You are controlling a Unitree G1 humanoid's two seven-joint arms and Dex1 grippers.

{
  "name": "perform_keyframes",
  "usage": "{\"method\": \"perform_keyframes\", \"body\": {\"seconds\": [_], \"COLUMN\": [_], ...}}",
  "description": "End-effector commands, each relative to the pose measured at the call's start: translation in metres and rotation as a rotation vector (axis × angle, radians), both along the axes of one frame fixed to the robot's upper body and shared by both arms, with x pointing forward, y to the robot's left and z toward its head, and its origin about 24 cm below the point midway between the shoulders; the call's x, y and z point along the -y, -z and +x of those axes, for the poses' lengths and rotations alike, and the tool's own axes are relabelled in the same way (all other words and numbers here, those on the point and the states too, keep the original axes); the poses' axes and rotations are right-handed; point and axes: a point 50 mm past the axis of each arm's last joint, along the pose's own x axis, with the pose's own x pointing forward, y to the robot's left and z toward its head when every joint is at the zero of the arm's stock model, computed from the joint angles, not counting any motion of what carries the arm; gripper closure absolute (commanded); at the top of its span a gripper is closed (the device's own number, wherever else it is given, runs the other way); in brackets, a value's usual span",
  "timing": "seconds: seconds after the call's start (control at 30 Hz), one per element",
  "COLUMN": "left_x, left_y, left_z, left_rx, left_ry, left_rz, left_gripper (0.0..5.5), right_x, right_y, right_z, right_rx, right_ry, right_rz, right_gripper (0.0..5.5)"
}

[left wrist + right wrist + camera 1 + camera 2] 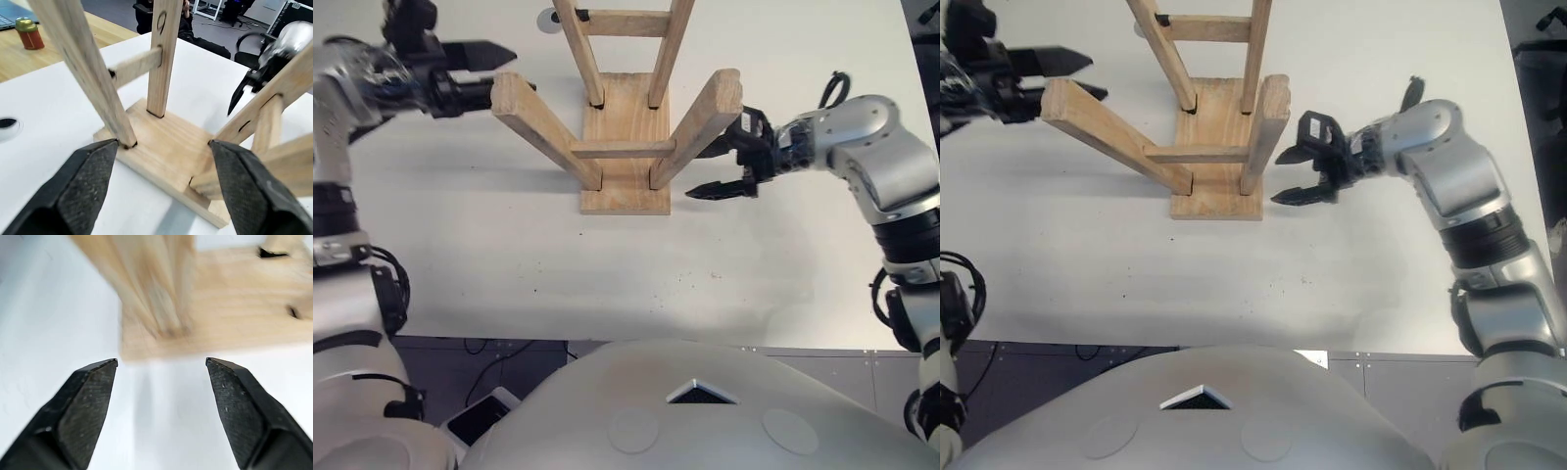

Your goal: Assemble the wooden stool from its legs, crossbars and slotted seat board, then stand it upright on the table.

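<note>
Our left arm lies stretched forward, the left gripper (pixel 164 143) spread wide. Our right arm bends inward at the elbow, the right gripper (pixel 1278 178) gaping too, fingertips pointing leftward.

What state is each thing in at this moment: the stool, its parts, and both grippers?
stool: assembled, upside down, not yet stood upright.
seat board: flat on the table.
legs: all four seated in the seat board, pointing up.
crossbars: one fitted between the near legs, one between the far legs.
left gripper: open, by the near left leg's top end.
right gripper: open, beside the near right leg.
</note>
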Motion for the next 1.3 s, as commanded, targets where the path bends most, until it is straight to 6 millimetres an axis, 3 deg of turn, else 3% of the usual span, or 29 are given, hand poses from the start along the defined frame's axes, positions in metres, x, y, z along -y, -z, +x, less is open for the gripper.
{"method": "perform_keyframes", "body": {"seconds": [0.03, 0.1, 0.3, 0.43, 0.5, 0.63, 0.73, 0.83, 0.93, 1.03, 1.17, 1.3], "left_x": [0.024, 0.035, 0.057, 0.099, 0.105, 0.075, 0.024, -0.007, -0.021, -0.025, -0.034, -0.036], "left_y": [0.024, 0.027, 0.046, 0.052, 0.054, 0.059, 0.054, 0.037, 0.041, 0.051, 0.059, 0.059], "left_z": [-0.009, -0.014, -0.051, -0.089, -0.094, -0.084, -0.047, -0.007, 0.003, 0.0, -0.006, -0.007], "left_rx": [0.003, 0.005, -0.078, -0.152, -0.161, -0.151, -0.048, 0.084, 0.1, 0.076, 0.047, 0.04], "left_ry": [-0.042, -0.048, 0.016, 0.202, 0.203, 0.106, -0.074, -0.209, -0.213, -0.186, -0.216, -0.224], "left_rz": [-0.092, -0.142, -0.251, -0.369, -0.382, -0.269, -0.109, -0.082, -0.005, 0.029, 0.04, 0.042], "left_gripper": [2.04, 2.04, 2.04, 2.04, 2.04, 2.04, 2.04, 2.04, 2.04, 2.04, 2.04, 2.04], "right_x": [0.003, -0.007, -0.03, -0.016, -0.01, 0.001, -0.002, -0.021, -0.044, -0.061, -0.073, -0.072], "right_y": [-0.002, -0.01, -0.017, -0.007, -0.004, 0.008, 0.015, 0.019, 0.025, 0.034, 0.042, 0.046], "right_z": [-0.036, -0.047, -0.021, 0.005, 0.009, 0.005, -0.022, -0.029, -0.038, -0.046, -0.046, -0.044], "right_rx": [-0.223, -0.311, -0.027, 0.278, 0.332, 0.301, 0.098, 0.089, 0.082, 0.078, 0.113, 0.185], "right_ry": [-0.142, -0.17, -0.024, 0.001, -0.007, -0.025, -0.042, 0.056, 0.141, 0.225, 0.326, 0.414], "right_rz": [0.087, 0.227, 0.403, 0.254, 0.223, 0.167, 0.263, 0.391, 0.485, 0.527, 0.55, 0.573], "right_gripper": [2.22, 2.22, 2.22, 2.22, 2.22, 2.22, 2.22, 2.22, 2.22, 2.22, 2.89, 3.6]}}
